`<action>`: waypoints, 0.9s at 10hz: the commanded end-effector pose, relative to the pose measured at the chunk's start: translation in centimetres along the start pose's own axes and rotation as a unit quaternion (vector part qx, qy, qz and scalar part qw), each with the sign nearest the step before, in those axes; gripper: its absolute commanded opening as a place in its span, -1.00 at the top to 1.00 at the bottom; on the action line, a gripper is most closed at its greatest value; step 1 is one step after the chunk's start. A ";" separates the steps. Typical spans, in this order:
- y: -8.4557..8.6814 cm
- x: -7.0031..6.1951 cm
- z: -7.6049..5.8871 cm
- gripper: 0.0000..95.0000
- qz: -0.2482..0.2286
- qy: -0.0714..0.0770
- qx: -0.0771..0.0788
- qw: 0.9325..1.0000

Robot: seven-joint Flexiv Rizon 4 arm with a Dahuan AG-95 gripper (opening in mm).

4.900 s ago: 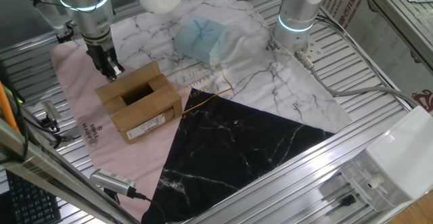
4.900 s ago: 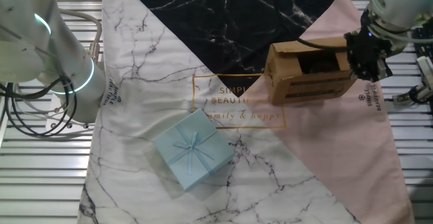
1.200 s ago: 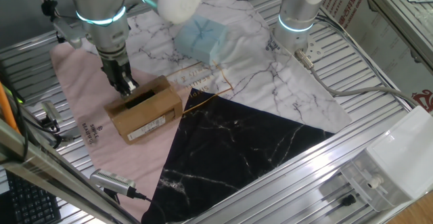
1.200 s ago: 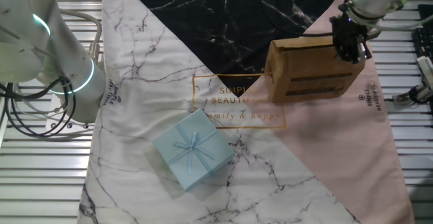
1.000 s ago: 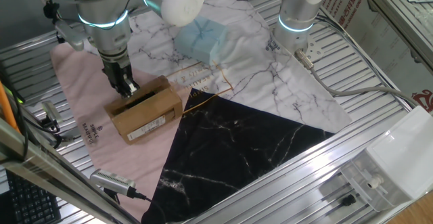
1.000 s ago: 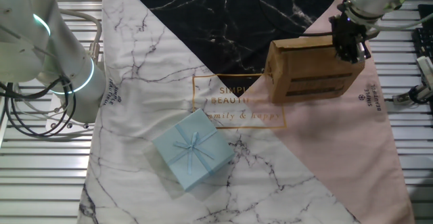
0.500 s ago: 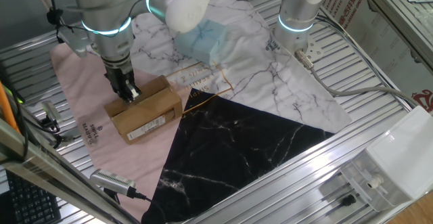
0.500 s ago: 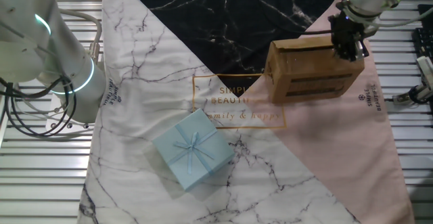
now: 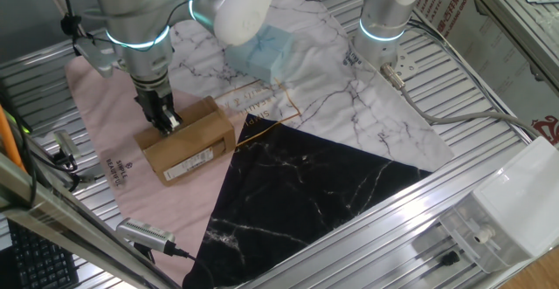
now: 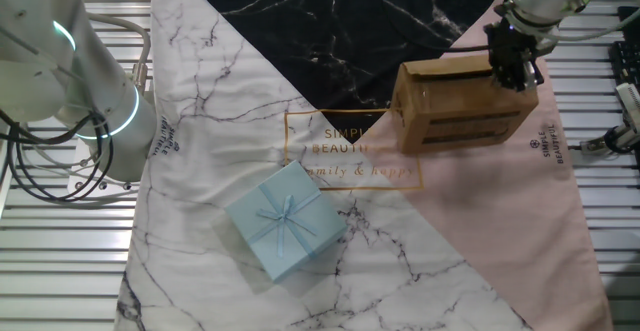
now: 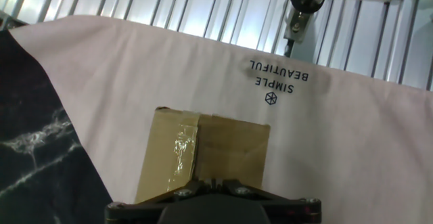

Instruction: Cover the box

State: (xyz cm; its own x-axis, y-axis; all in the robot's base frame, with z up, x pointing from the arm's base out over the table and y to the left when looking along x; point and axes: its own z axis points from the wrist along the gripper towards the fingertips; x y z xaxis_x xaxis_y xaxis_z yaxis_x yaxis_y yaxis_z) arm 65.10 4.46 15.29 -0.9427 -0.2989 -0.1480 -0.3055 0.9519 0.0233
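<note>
While the box sits on the pink part of the cloth, the gripper presses down on its top near one end. The fingers look close together w/ nothing between them, but I can't tell for sure if they are shut — the tips are dark and small in both fixed views, and the hand view only shows the black base of the hand at the bottom edge.

The box is brown cardboard, and its top looks flat w/ the flaps down. In one fixed view a white label shows on its long near side. In the other fixed view the box lies at the far right of the cloth, right by where the pink meets the black marble part, and the gripper is on its right end. In the hand view the box shows a flat top w/ a strip of clear tape down it, and dark words are printed on the pink cloth just past it.

A pale blue gift box w/ a bow sits on the white marble part, well apart from the brown box — nearer the middle. A second robot arm stands at the far edge of the cloth. The table is made of silver metal bars.
</note>
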 end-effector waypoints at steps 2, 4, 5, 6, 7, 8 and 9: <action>-0.1 0.3 0.7 1.00 -0.004 -0.005 0.004 1.000; -0.1 0.4 0.7 1.00 -0.006 -0.005 0.005 1.000; 0.0 0.4 0.7 1.00 -0.006 -0.005 0.005 1.000; 0.0 0.5 0.9 1.00 -0.007 -0.006 0.006 1.000; 0.0 0.5 1.0 1.00 -0.008 -0.007 0.006 1.000; -0.1 0.6 1.4 1.00 -0.009 -0.010 0.007 1.000; -0.1 0.7 1.6 1.00 -0.011 -0.012 0.009 1.000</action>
State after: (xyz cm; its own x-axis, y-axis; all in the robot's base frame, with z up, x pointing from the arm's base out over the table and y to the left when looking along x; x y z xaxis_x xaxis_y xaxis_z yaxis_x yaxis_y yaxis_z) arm 64.74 4.26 13.60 -0.9309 -0.3208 -0.1749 -0.3259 0.9454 0.0008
